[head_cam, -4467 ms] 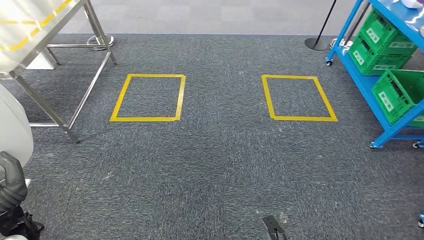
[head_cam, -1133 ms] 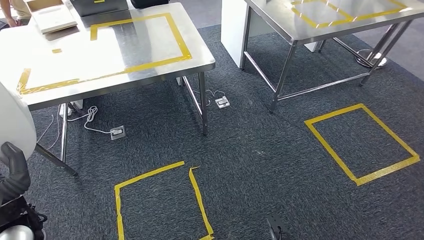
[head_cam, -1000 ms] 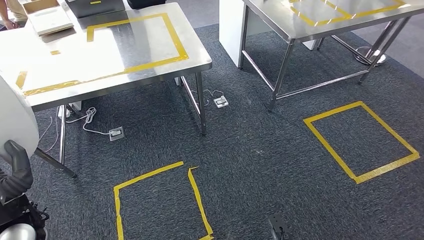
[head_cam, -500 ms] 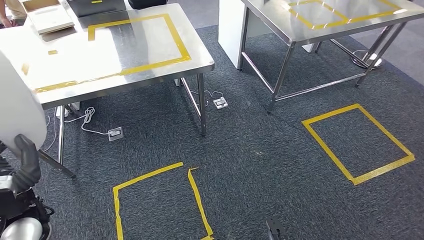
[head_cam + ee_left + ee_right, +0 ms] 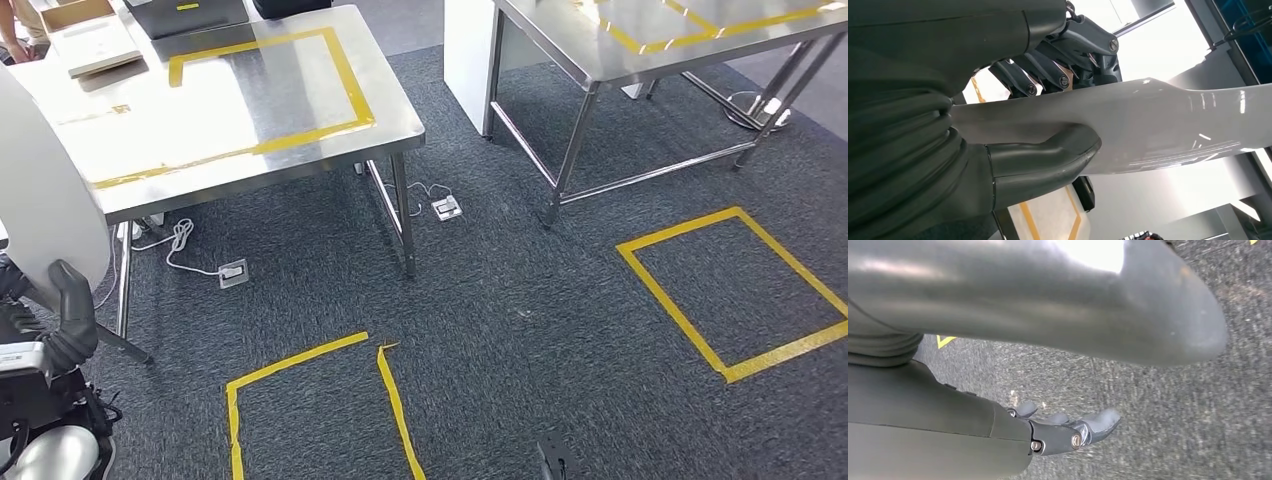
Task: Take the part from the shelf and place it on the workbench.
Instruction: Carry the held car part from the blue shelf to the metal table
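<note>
White, glossy and flat, the part [image 5: 1148,127] sits pinched in the left hand [image 5: 1013,125] for carrying toward the taped steel surface [image 5: 230,110], while the right hand [image 5: 1068,432] hangs empty, fingers apart.

Grey carpet floor [image 5: 520,330] marked with yellow tape squares: one near [image 5: 235,400], one off to the right [image 5: 680,310]. White cable [image 5: 180,240] and two floor sockets [image 5: 233,272] [image 5: 446,208] lie under the counters. Cardboard box [image 5: 72,12] and flat white box [image 5: 95,48] at far left.
</note>
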`<move>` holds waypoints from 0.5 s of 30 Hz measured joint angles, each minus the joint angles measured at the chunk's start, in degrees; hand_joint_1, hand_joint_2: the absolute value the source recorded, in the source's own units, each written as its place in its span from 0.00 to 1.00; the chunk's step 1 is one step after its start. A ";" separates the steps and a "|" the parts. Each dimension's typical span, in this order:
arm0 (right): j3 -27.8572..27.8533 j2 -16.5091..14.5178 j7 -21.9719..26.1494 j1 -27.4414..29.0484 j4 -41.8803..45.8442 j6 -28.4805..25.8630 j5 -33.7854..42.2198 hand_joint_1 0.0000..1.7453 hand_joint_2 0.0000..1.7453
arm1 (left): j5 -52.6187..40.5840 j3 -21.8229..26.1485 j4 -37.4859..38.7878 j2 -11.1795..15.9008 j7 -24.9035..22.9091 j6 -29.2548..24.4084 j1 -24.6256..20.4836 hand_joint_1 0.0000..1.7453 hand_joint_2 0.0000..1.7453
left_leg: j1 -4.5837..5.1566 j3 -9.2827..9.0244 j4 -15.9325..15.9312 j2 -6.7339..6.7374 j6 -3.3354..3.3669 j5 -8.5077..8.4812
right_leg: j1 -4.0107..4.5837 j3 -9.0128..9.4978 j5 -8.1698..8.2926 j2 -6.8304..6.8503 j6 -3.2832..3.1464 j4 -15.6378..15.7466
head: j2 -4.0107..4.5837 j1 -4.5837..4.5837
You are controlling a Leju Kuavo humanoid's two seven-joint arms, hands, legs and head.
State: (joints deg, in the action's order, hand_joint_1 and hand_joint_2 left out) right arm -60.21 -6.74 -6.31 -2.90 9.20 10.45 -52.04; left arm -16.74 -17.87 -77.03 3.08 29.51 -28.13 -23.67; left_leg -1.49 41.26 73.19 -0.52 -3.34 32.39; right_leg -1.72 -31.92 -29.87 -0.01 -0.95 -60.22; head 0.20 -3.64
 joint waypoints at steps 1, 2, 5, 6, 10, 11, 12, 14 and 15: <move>-0.01 -0.01 0.02 0.01 0.00 0.00 0.03 0.00 0.00 | -0.06 -0.01 0.06 0.00 0.01 0.05 0.13 1.00 1.00 | 0.04 1.94 2.25 0.06 0.16 -0.14 | 0.12 0.63 -0.56 0.12 -0.07 0.00 | 0.00 -0.01; -0.01 -0.03 0.06 0.00 0.00 0.00 0.06 0.00 0.00 | -0.15 -0.02 0.11 0.01 0.03 0.09 0.23 1.00 1.00 | 0.13 2.88 2.40 0.09 0.44 -1.52 | 0.24 1.39 -1.17 0.20 -0.07 0.01 | 0.00 0.01; -0.04 -0.20 0.14 0.05 -0.02 0.00 0.08 0.00 0.00 | -0.54 -0.04 0.21 0.15 0.11 0.08 0.19 1.00 1.00 | 0.97 0.39 -6.80 0.48 2.18 -9.38 | 0.44 4.03 -3.18 0.44 0.34 0.25 | -0.01 0.07; -0.05 -0.31 0.14 0.05 -0.02 -0.01 0.07 0.00 0.00 | -0.71 -0.06 0.27 0.19 0.16 0.03 0.11 1.00 1.00 | 1.41 -0.89 -9.76 0.74 2.78 -10.60 | 0.47 4.58 -3.71 0.49 0.64 0.50 | -0.01 0.20; -0.25 -0.55 0.13 -0.20 0.00 -0.01 0.09 0.00 0.00 | -1.15 -0.19 0.37 0.19 0.29 -0.11 -0.12 1.00 1.00 | 2.10 -3.45 -13.96 0.81 4.05 -9.09 | 0.37 5.47 -3.18 0.95 2.08 0.69 | 0.00 0.16; -0.29 -0.59 0.14 -0.20 0.00 -0.01 0.09 0.00 0.00 | -1.23 -0.20 0.36 0.19 0.32 -0.15 -0.15 1.00 1.00 | 1.95 -4.24 -14.66 0.59 4.37 -8.88 | 0.36 4.82 -2.30 0.86 2.29 -0.98 | 0.00 0.12; -0.32 -0.62 0.14 -0.21 0.00 -0.01 0.10 0.00 0.00 | -1.35 -0.23 0.36 0.17 0.32 -0.19 -0.22 1.00 1.00 | 1.80 -5.12 -15.25 0.43 4.66 -8.66 | 0.33 3.20 -1.53 0.71 2.42 -3.68 | 0.00 0.05; -0.36 -0.68 0.13 -0.21 0.00 -0.02 0.16 0.00 0.00 | -1.79 -0.35 0.44 -0.02 0.23 -0.25 -0.29 1.00 1.00 | 1.66 -6.66 -15.95 0.08 5.03 -7.95 | 0.36 -1.96 -2.01 0.38 2.55 -10.65 | 0.00 -0.15; -0.39 -0.68 0.10 -0.17 0.00 -0.03 0.23 0.00 0.00 | -2.08 -0.41 0.53 -0.15 0.11 -0.25 -0.29 1.00 1.00 | 1.66 -7.36 -16.06 -0.09 5.12 -7.39 | 0.40 -4.55 -3.68 0.30 2.65 -13.28 | 0.00 -0.25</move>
State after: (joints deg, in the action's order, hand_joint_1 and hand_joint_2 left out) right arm -60.60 -7.42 -6.21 -3.06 9.20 10.41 -51.81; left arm -18.82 -18.28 -76.51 2.93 29.63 -28.38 -23.96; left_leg 0.17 33.90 57.13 -0.61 1.78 25.00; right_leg -1.32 -36.48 -33.55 0.29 1.70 -73.50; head 0.20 -3.89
